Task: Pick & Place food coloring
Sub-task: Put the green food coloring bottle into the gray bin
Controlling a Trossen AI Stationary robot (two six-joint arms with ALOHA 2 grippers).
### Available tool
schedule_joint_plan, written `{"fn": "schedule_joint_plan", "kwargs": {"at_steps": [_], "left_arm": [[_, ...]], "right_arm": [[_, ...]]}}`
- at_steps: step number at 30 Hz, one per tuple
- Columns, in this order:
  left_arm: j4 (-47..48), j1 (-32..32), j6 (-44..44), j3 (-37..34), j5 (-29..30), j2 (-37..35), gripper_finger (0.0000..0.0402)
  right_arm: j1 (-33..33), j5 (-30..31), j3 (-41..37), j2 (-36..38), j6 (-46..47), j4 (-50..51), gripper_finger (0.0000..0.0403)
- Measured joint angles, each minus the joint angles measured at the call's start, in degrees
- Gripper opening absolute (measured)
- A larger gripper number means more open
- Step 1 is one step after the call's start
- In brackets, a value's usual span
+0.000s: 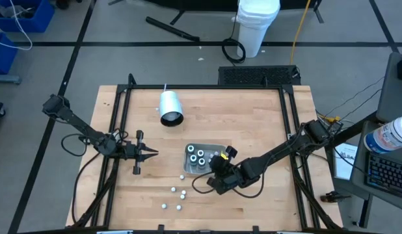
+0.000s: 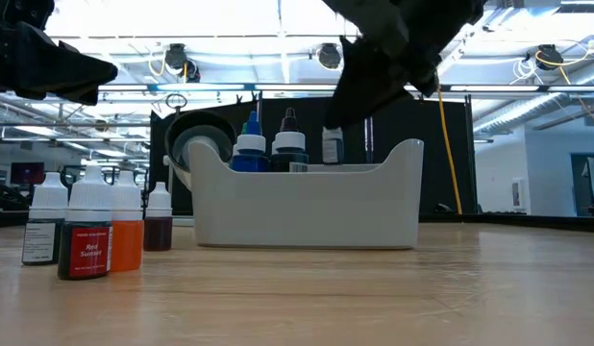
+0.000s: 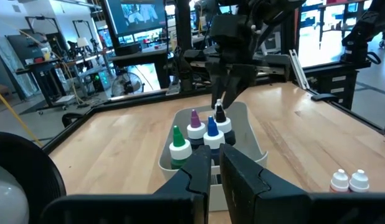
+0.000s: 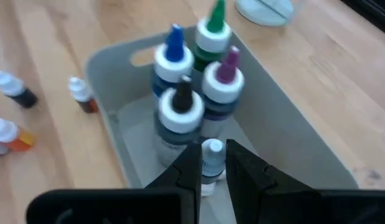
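Note:
A grey tray [image 1: 188,148] stands mid-table with several food coloring bottles upright in it: green tip [image 4: 212,34], blue tip [image 4: 174,53], purple tip [image 4: 223,74], black tip [image 4: 180,102]. My right gripper [image 4: 212,151] hovers over the tray's near-right end [image 1: 217,170], shut on one more small white-capped bottle [image 4: 212,149]. More little bottles stand loose on the wood near the table's front [image 1: 178,194], [image 2: 86,235]. My left gripper [image 1: 154,154] waits shut, left of the tray, pointing at it [image 3: 215,155]. My right gripper pinches the small bottle between its two fingers, just below its white cap [image 4: 212,149]. The fingers [image 4: 192,158] come from above, slanting down. The bottle hangs upright below them [image 2: 333,144], inside the tray's outline beside the black-tipped bottle. Whether its base touches the tray floor is hidden by the tray wall.
A white cup [image 1: 170,107] lies on its side behind the tray, its mouth toward the tray. The loose bottles [image 1: 163,205] dot the near-left wood. A black frame [image 1: 120,130] runs along the table's edges. Bare wood lies to the right and far side.

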State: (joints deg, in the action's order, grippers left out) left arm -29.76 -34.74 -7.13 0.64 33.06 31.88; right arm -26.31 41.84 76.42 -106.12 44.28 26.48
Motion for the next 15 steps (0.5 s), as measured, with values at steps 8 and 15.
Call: {"fn": "schedule_joint_plan", "kwargs": {"at_steps": [8,15], "left_arm": [[0.0,0.0,1.07,0.0,0.0,-0.02,0.0042],[-0.02,0.01,0.79,0.0,0.0,-0.02,0.0042]], "right_arm": [[-2.34,7.74,0.0,0.0,-0.36,-1.88,0.0037],[-3.95,10.63,0.41,0.0,8.53,-1.86,0.0037]]}}
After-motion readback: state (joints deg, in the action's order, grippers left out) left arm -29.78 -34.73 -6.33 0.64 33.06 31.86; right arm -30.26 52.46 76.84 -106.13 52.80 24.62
